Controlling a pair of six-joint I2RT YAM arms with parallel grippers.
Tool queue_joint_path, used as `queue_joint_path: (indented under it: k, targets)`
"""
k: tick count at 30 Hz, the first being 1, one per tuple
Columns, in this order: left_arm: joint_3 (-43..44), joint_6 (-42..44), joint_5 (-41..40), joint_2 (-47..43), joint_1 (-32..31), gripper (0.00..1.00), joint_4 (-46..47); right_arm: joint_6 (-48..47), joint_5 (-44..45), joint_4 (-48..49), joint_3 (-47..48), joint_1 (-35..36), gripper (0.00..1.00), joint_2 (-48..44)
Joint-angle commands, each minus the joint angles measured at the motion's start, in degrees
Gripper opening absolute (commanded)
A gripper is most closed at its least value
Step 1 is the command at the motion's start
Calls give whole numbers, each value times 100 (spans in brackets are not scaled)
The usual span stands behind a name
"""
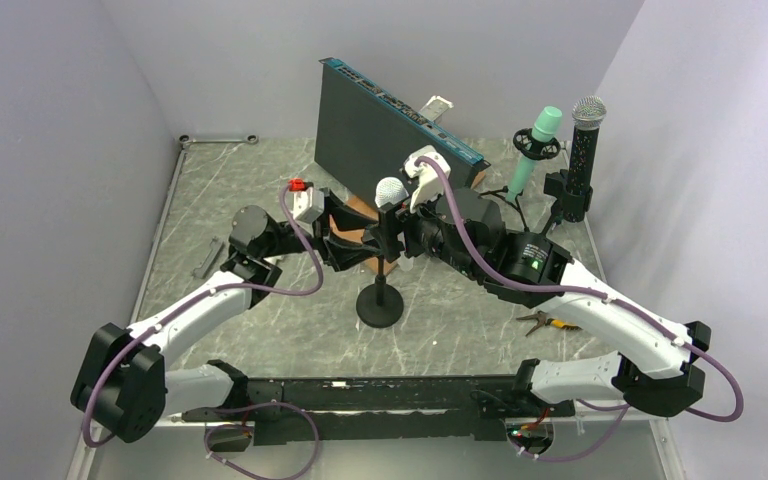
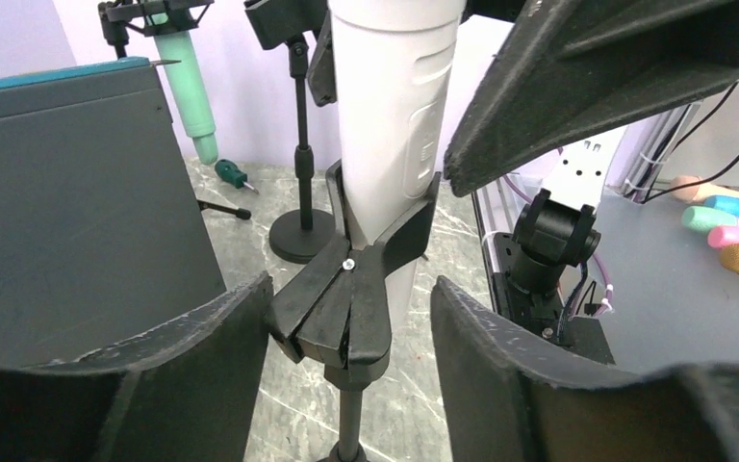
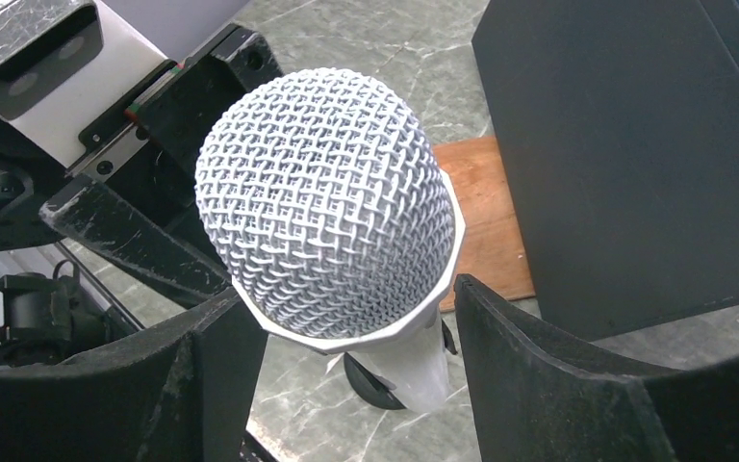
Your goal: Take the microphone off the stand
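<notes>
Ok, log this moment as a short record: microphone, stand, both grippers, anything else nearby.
stand: black, round base on table
clip: black, atop the stand
microphone: white, mesh head, upright, seated in the clip
left gripper: open, fingers either side of the clip
right gripper: open, flanking the microphone body, gaps visible
nearby: green microphone, black microphone on own stands far right; pliers

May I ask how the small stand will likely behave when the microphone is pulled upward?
The stand looks tippy: thin pole on a small round base, so it may lift or lean. Its clip hugs the white microphone, so release probably needs a firm pull.
</notes>
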Motion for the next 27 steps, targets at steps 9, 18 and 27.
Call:
queue_joint_path:
  k: [9,18,27]
  targets:
    - [344,587,-119,-283,-113,21,-876,-182,69,321,51,21,59,47]
    - [341,804,-528,-511,-120,0,-1672,-345,334,363,93,23,0,50]
    - [339,764,-776,-485,-123,0,-1988,-742,661,377,69,31,0,-292]
